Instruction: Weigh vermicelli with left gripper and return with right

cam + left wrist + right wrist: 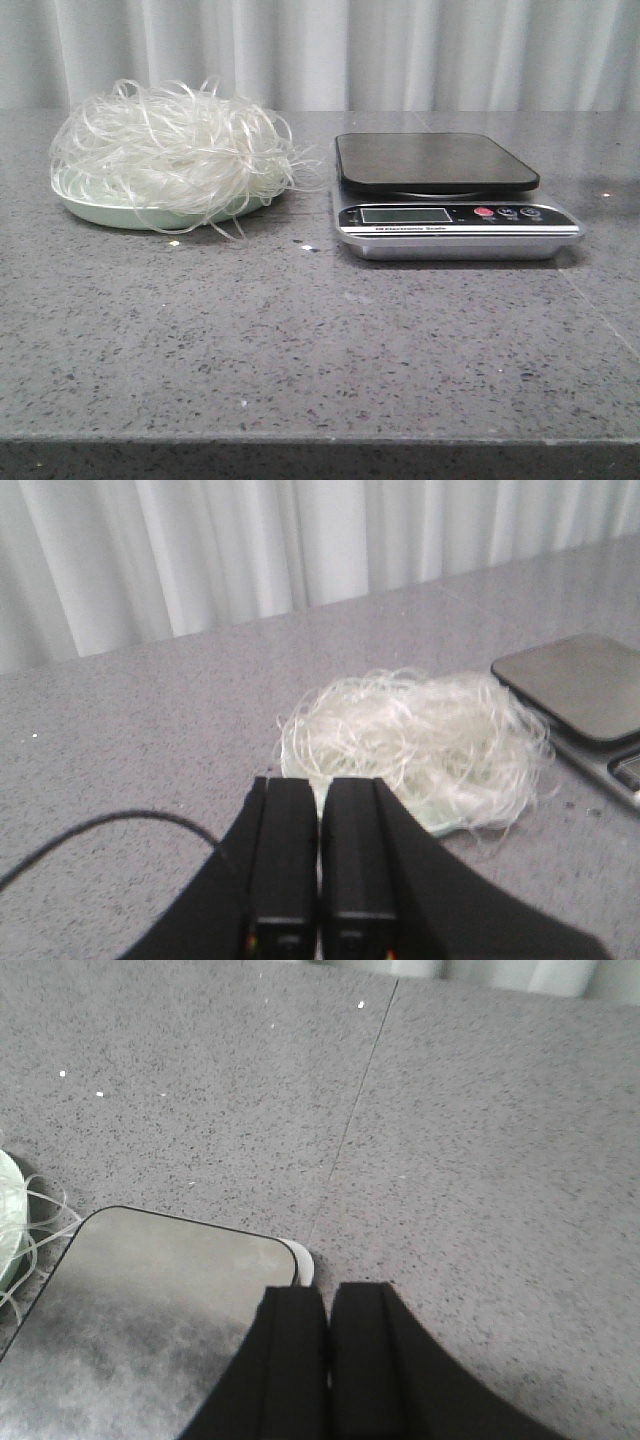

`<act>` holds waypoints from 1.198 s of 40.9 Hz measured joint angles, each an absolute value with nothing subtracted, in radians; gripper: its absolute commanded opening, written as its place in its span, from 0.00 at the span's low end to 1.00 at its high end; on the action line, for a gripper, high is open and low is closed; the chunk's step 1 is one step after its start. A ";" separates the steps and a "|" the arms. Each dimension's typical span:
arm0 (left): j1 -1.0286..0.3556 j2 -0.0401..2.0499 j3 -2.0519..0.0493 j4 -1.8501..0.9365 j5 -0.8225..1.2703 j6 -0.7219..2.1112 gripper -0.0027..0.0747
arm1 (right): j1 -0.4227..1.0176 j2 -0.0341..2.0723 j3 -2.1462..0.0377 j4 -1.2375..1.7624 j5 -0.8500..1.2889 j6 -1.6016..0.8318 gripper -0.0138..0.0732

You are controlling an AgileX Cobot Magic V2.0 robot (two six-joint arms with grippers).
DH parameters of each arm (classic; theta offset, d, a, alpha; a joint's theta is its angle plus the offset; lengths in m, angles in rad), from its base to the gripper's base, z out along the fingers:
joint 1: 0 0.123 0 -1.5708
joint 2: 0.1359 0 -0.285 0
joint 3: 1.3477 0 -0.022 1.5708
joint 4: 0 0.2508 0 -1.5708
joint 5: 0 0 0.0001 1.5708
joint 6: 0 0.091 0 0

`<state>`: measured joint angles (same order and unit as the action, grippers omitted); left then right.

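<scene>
Vermicelli [175,150] heaped on the green plate [105,212], on the counter [300,340] left of the scale [450,200], strands spilling over the rim. Scale pan bare. I see my left claw [320,855] pressed together, empty, just short of the noodles. Right claw [328,1360] likewise pressed together, empty, over the scale's corner.

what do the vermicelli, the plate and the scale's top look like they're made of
Vermicelli: thin glassy, translucent whitish strands, probably starch noodle.
Plate: pale green, smooth, matte; ceramic or plastic, unclear.
Scale platform: dark, flat and reflective, likely glass or glossy plastic, over a silvery body.
</scene>
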<state>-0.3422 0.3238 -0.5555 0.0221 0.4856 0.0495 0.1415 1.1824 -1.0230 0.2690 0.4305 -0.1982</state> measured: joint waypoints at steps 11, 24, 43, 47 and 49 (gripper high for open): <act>-0.342 0.324 -0.556 0.086 0.456 -0.054 0.21 | 0.141 0.871 -0.743 0.250 0.269 -0.198 0.33; -0.342 0.324 -0.556 0.219 0.452 -0.102 0.21 | 0.141 0.530 -0.469 0.238 0.236 -0.198 0.33; -0.342 0.324 -0.556 0.229 0.448 -0.102 0.21 | 0.141 0.325 -0.367 0.236 0.279 -0.198 0.33; -0.342 0.324 -0.556 0.231 0.447 -0.102 0.21 | 0.141 0.325 -0.367 0.236 0.285 -0.198 0.33; -0.342 0.324 -0.556 0.231 0.447 -0.102 0.21 | 0.141 0.325 -0.367 0.236 0.290 -0.198 0.33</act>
<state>-0.3422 0.3238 -0.5555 0.2307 0.4465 -0.1024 0.1415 0.3245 -0.3671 0.2363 0.2904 -0.1982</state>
